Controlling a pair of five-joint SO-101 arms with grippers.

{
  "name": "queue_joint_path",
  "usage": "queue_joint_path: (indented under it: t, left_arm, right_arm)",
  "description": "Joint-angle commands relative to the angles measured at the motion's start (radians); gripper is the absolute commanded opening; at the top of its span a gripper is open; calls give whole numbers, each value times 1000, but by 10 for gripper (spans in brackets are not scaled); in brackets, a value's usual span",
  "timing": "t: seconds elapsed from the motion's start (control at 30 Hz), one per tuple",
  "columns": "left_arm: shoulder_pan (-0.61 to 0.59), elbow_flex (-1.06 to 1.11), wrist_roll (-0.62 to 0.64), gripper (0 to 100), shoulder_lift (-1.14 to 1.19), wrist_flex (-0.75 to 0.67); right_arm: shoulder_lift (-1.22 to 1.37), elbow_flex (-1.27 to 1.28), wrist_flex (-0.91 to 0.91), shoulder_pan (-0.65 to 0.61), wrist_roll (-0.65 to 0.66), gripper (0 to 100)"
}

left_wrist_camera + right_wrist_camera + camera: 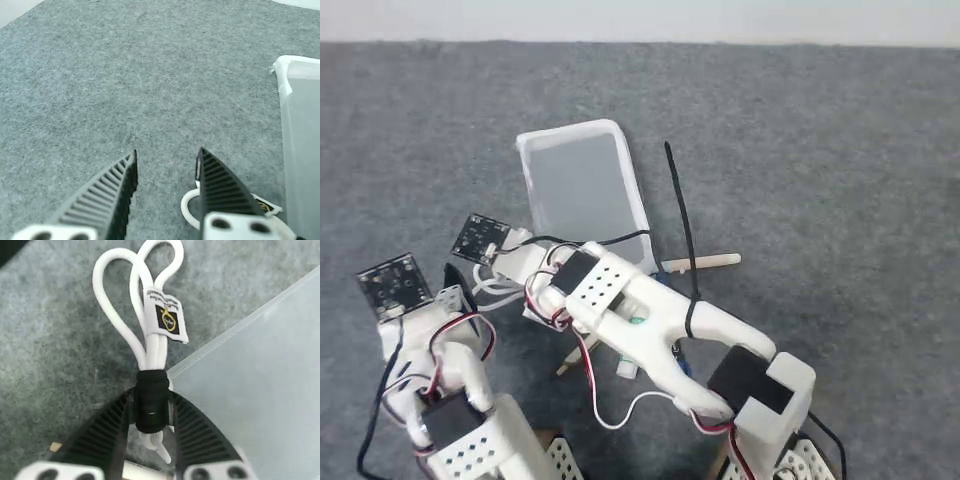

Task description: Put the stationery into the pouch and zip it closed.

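My right gripper is shut on the black band of a coiled white cable, which lies on the grey carpet beside a corner of the translucent pouch. In the high view the pouch lies flat past the arms, and the cable's loops show between them. My left gripper hangs open over bare carpet with nothing in it. A cable loop is just beside one of its fingers, and the pouch's edge is off to that side. A wooden stick lies near the pouch's near corner.
A black cable tie runs alongside the pouch. A pen and a pencil tip poke out under the right arm. Open carpet spreads to the left of the pouch and beyond it.
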Motion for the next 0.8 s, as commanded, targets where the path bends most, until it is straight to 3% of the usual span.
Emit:
queue_joint_path:
  t: [0.0,0.13,0.37,0.77]
  left_arm:
    - [-3,-59,12,184,-20,-23]
    - [-3,-59,12,184,-20,-23]
    - [-3,-59,12,184,-20,-23]
    - [3,-59,14,220,-20,-21]
  right_arm:
    - [-22,-52,10,16,8,6]
    - [-67,-54,64,18,-63,6]
    - [-205,-48,128,133,-152,6]
    - [-346,-14,127,232,-299,6]
